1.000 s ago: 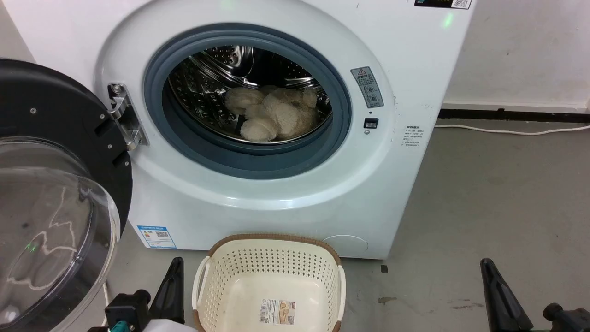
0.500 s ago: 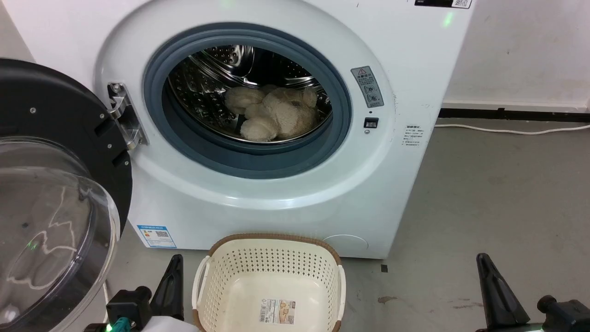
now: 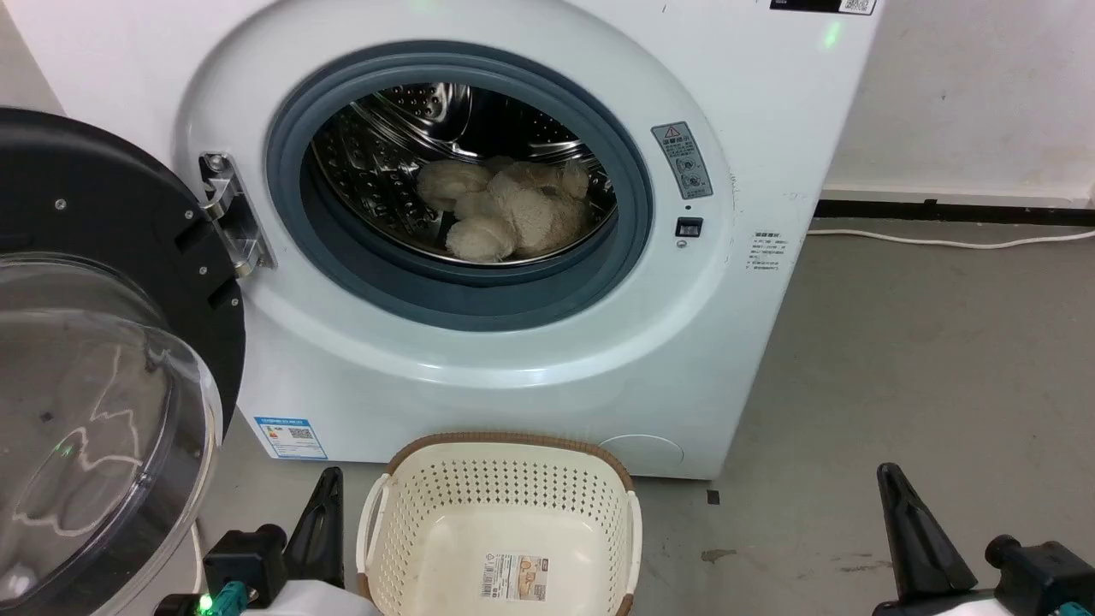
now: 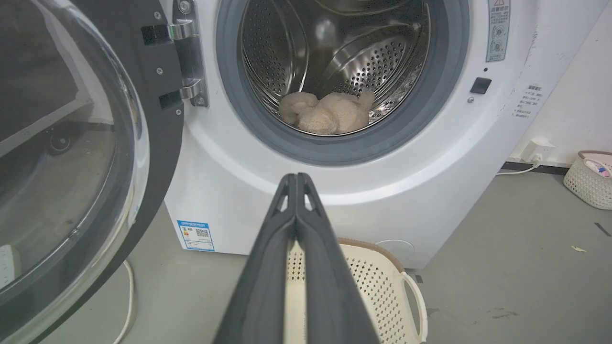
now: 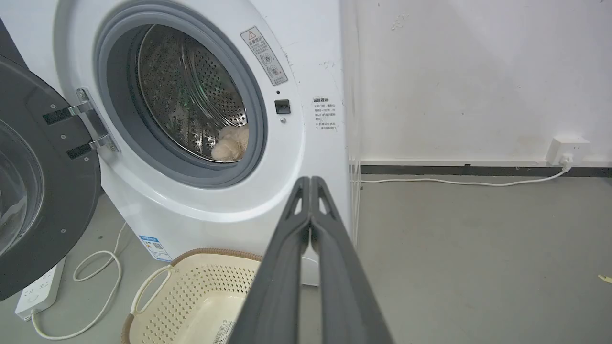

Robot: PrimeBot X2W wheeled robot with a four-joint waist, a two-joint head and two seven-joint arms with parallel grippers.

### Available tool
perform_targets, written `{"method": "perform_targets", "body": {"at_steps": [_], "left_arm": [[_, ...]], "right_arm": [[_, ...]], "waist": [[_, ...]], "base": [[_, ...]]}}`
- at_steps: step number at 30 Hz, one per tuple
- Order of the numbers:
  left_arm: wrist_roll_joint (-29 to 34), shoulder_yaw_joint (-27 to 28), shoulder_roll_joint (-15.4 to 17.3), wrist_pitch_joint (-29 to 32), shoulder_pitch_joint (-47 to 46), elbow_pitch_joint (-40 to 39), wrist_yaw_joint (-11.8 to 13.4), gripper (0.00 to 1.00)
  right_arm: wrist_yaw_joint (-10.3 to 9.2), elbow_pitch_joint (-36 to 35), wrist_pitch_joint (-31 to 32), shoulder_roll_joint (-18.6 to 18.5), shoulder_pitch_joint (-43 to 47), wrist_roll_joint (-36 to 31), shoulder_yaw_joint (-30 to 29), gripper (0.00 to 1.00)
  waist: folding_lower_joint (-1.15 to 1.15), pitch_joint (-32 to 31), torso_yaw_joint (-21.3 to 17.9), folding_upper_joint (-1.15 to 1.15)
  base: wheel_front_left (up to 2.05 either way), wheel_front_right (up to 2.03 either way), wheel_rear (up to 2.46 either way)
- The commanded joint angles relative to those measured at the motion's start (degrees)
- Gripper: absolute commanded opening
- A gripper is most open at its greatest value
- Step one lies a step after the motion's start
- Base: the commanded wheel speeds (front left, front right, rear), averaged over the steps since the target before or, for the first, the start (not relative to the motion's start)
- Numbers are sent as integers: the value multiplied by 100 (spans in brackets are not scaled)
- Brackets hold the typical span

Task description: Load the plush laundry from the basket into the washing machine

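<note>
Head view: we see the fluffy cream-beige plush laundry (image 3: 505,210) lying as a bundle of rounded lumps at the bottom of the shiny perforated steel drum (image 3: 385,162). The drum sits inside the large white front-loading washing machine (image 3: 513,359), behind its grey rubber ring (image 3: 462,295). The black-framed clear domed door (image 3: 103,385) stands open at the left.

On the grey floor (image 3: 898,359), just in front of the machine, sits the small cream-white perforated plastic basket (image 3: 505,492) with a brown woven-look rim. A label sticker (image 3: 514,577) shows on its bare bottom.

Our left hand (image 3: 331,475) rises at the lower left, just beside the basket's left handle (image 3: 369,522). Our right hand (image 3: 887,470) rises at the lower right, well apart from the basket. In each wrist view the two long dark fingers (image 4: 272,267) are clenched together, tips touching, and point toward the machine.

A thin white cable (image 3: 941,244) runs along the floor by the pale wall (image 3: 967,94) at the right.
</note>
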Motion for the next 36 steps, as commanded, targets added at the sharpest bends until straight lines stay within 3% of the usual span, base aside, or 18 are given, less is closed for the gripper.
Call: {"method": "perform_targets", "body": {"at_steps": [1, 36], "left_arm": [[69, 34, -18, 31, -68, -53, -13, 0], [552, 204, -172, 429, -126, -359, -21, 0]], "right_arm": [[2, 22, 31, 37, -94, -73, -7, 0], [3, 78, 431, 117, -376, -567, -19, 0]], "waist": [[0, 1, 1, 0], [0, 24, 11, 0]], "base": [[0, 0, 0], [0, 0, 0]]}}
